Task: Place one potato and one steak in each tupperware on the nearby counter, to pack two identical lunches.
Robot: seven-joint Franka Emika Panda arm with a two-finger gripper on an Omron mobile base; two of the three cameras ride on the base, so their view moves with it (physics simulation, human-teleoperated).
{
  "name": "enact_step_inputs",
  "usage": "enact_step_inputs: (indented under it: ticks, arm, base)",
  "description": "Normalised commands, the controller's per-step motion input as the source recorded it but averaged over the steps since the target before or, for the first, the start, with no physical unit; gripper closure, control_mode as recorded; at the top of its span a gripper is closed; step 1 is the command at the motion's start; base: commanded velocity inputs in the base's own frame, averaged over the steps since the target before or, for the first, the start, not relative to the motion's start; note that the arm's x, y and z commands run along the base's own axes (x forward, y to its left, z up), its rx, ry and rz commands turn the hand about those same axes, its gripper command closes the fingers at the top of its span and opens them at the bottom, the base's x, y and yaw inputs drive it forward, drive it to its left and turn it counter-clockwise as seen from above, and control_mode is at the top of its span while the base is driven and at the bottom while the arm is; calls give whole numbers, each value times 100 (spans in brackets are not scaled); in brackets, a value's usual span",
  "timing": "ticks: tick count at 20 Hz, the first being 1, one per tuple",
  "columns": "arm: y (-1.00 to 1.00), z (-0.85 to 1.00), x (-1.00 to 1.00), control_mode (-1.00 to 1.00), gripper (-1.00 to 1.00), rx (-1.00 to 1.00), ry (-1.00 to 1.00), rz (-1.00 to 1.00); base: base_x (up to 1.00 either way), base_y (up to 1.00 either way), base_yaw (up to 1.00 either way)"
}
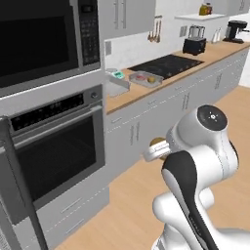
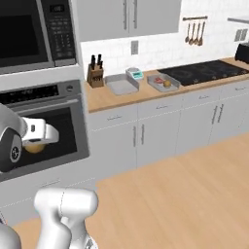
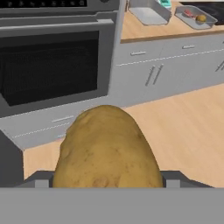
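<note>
- The gripper (image 3: 107, 186) is clamped on a potato (image 3: 107, 151), jaws pressed against its two sides, the golden-brown skin bulging up large between the dark finger tips in the hand view.
- From the left base view that same potato (image 1: 157, 144) peeks out at the end of the white arm, over the wooden floor in front of the grey cabinets.
- In the right base view it shows as a tan lump (image 2: 34, 146) under the white hand, in front of the oven (image 2: 44, 126) door.
- Up on the counter (image 2: 112, 99), two grey trays sit side by side: the nearer tupperware (image 2: 121, 85) shows only its grey floor.
- The farther tupperware (image 2: 163, 82), at 3 o'clock of the first, carries a second potato (image 2: 167, 83) and a red steak (image 2: 158, 80) beside it.
- A white-and-teal scale (image 2: 135, 73) sits between the two trays, towards the wall.
- A knife block (image 2: 96, 75) stands at 9 o'clock of the nearer tray.
- The black stovetop (image 2: 204, 72) lies just beyond the filled tray, at its 3 o'clock.
- In the hand view both trays appear at 1 o'clock, the filled one (image 3: 195, 16) to the right of the other (image 3: 148, 12).
</note>
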Motion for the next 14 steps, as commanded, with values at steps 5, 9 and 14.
enact_step_inputs:
  ticks: [5, 9, 14]
  arm:
    - [0, 0, 0, 100, 100, 0, 0, 0]
    - [0, 0, 0, 100, 100, 0, 0, 0]
    - [0, 0, 0, 100, 100, 0, 0, 0]
  base:
    - [100, -45, -15]
    - [100, -44, -7]
    - [100, -56, 1]
